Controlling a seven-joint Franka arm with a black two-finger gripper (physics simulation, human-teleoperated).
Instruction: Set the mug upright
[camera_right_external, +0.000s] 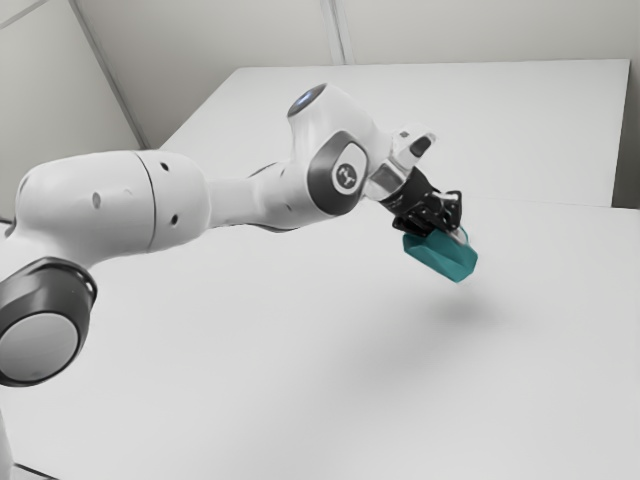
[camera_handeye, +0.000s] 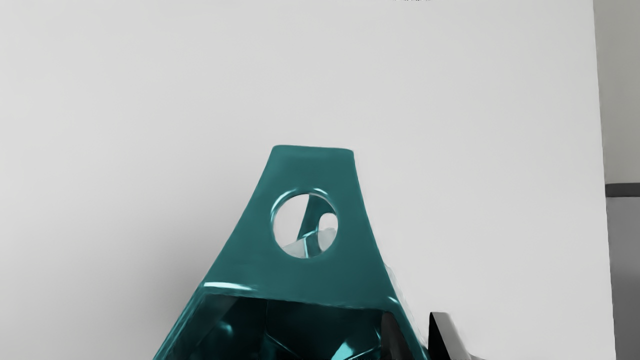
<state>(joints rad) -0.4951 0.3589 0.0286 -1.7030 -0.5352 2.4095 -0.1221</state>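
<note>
Mug (camera_right_external: 440, 256) aloft over table (camera_right_external: 300, 380), tilted | my gripper (camera_handeye: 414, 322) pinching its side wall | risk: off-centre grip lets it swivel; lowered at this tilt, edge could land first, toppling it

Text check: no words, labels or numbers legible from where I stand. One sign noted: a small, round, two-tone emblem (camera_right_external: 346, 177) on the dark grey oval cap (camera_right_external: 323, 187) of the white, smooth-shelled robot arm (camera_right_external: 110, 205). Its design is too small to make out; no lettering can be read from it, so brand not recorded. Wrist view: a short row of tiny dark marks (camera_handeye: 412, 0), cut off at the border, against the pale grey surface (camera_handeye: 450, 100). Nature of marks: cannot tell.
</note>
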